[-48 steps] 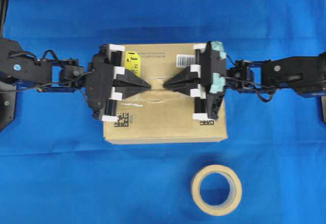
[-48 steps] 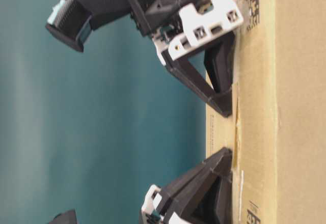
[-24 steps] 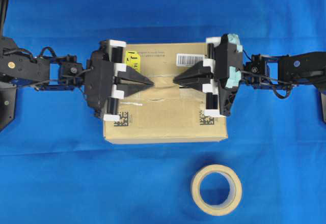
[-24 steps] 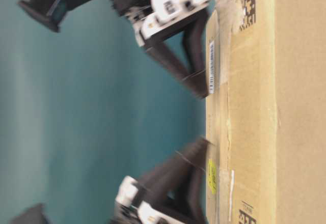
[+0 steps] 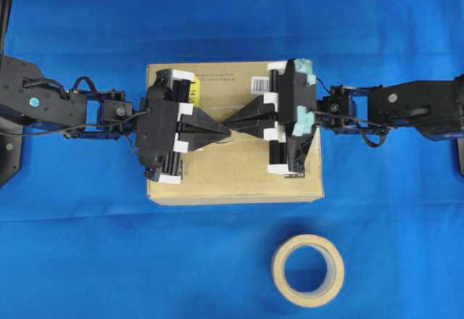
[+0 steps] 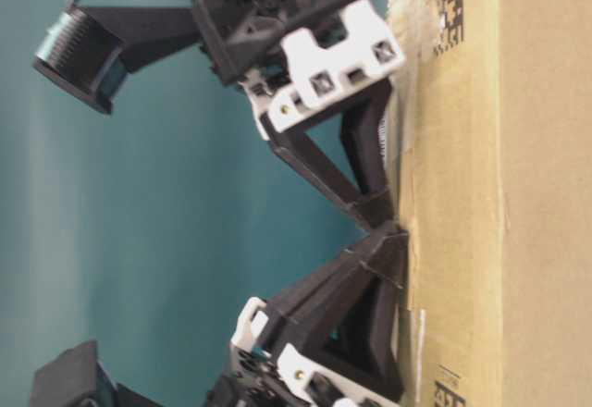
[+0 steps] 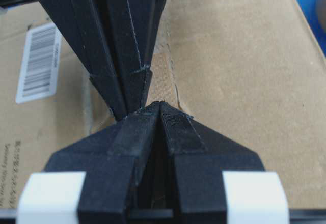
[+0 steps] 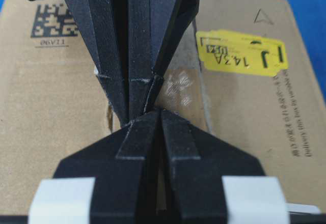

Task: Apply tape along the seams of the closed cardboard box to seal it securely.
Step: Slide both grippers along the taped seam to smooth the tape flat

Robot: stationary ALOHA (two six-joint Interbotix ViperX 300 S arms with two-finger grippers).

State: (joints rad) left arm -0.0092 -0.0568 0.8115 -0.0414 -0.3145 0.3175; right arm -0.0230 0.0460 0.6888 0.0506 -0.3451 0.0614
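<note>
Cardboard box (image 5: 235,177): lies flat on the blue bench (image 5: 87,246), long axis running left to right in the overhead view, yellow sticker (image 8: 242,53) and barcode label (image 7: 38,63) on its top face.
Seam (image 7: 170,76): runs along the box's long axis, through the middle of the top face, bordered by torn residue.
Tape piece (image 7: 163,79): tan strip lying over the seam at mid-box, directly beneath both pincer tips; its full extent is hidden.
Left pincer (image 5: 222,125): jaws fully closed, gripping nothing, tip just above the box top at the seam.
Right pincer (image 5: 230,121): jaws fully closed, gripping nothing, tip just above the seam from the opposite side.
Key relation: the two tips meet nose to nose just above mid-seam, both in line with the seam; neither arm is nearer.
Judged next move: pressing outward along the seam, each arm toward its own end.
Tape roll (image 5: 307,270): on the bench, well apart from the box.
</note>
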